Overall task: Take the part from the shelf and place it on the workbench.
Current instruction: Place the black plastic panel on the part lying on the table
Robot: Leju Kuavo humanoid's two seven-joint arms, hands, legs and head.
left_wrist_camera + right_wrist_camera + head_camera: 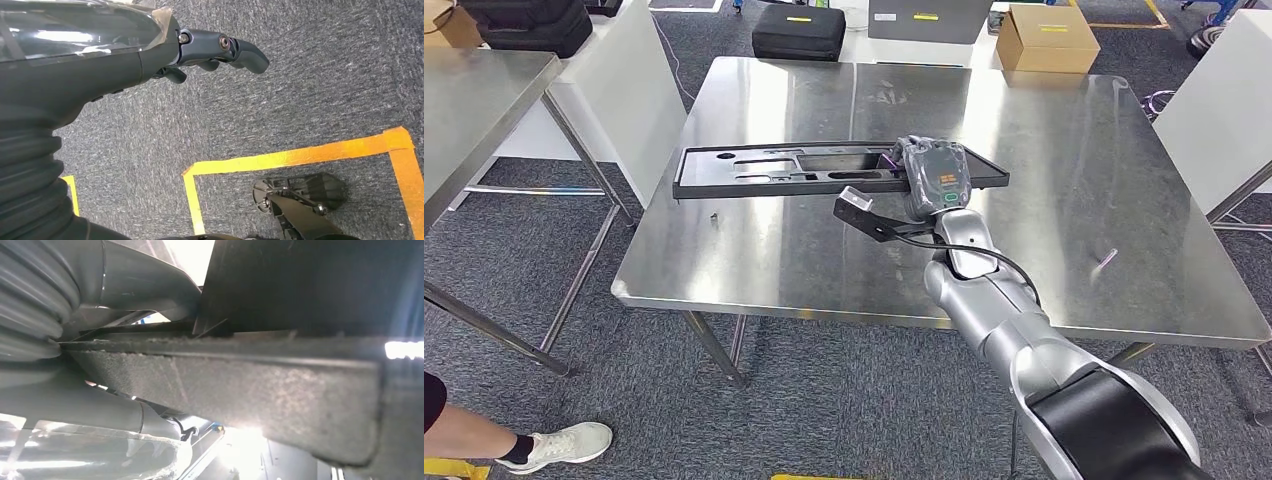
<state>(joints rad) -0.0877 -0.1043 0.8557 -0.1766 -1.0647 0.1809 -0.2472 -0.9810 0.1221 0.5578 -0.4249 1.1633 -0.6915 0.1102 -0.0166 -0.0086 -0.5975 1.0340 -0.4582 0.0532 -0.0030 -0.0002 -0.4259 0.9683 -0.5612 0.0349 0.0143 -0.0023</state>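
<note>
Part [824, 170], a long black flat frame w/ cut-outs, is seen over the steel surface [1024, 130], lengthwise across it, toward the middle-left; whether it rests fully on the surface or is slightly raised cannot be told from head view. Right hand [934, 178] is placed on the part's right portion, fingers wrapped over it, so the part is gripped near that end. In right wrist view the part's [250, 385] rough dark edge is seen close up, clamped betw. the thick grey thumb [100, 410] above it and the hand body below it. Left hand [220, 50] is seen in left wrist view hanging over grey carpet [325, 75] w/ yellow tape lines [300, 155]; fingers open, nothing held. A small purple item [1107, 259] lies on the surface near its right front edge, well apart from the part. Behind the surface: cardboard box [1047, 38], black case [799, 32]. A second steel table [474, 90] stands at left. A person's shoe [564, 445] is seen on the floor, lower left.
</note>
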